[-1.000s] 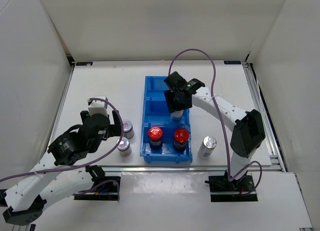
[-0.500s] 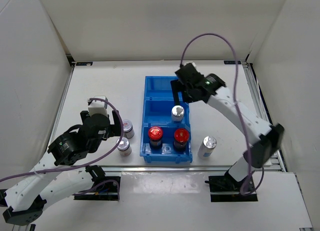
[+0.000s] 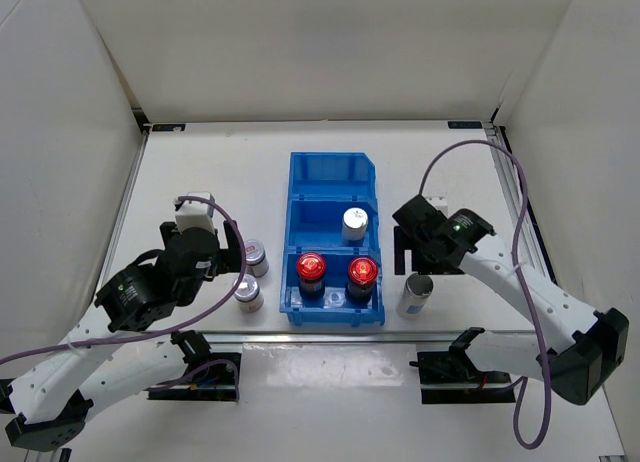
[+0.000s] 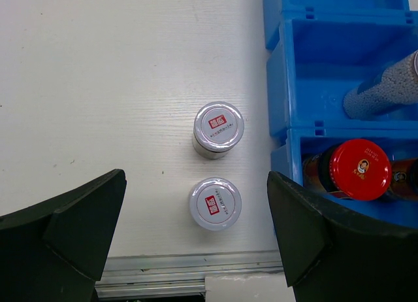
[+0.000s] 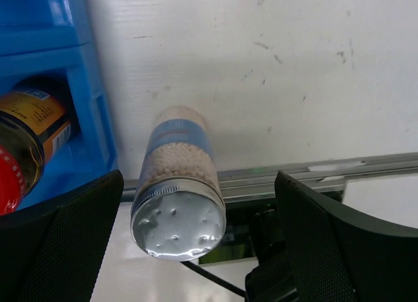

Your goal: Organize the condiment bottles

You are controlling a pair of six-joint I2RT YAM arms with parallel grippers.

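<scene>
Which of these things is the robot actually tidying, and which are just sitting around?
Being tidied:
red-capped bottle and its red-capped twin, in the near compartment of the blue bin; tall silver-capped bottle in the middle compartment; second tall bottle right of the bin; far short jar and near short jar, left of it.

Just there:
blue bin, only their container; white table.

I note a blue bin (image 3: 335,172), red caps on two dark bottles (image 3: 311,268), silver lids with red-and-white stickers on the short jars (image 4: 218,125), pale grains under a blue band in the silver-capped bottle (image 5: 181,178), and a white counter (image 3: 200,162).
</scene>
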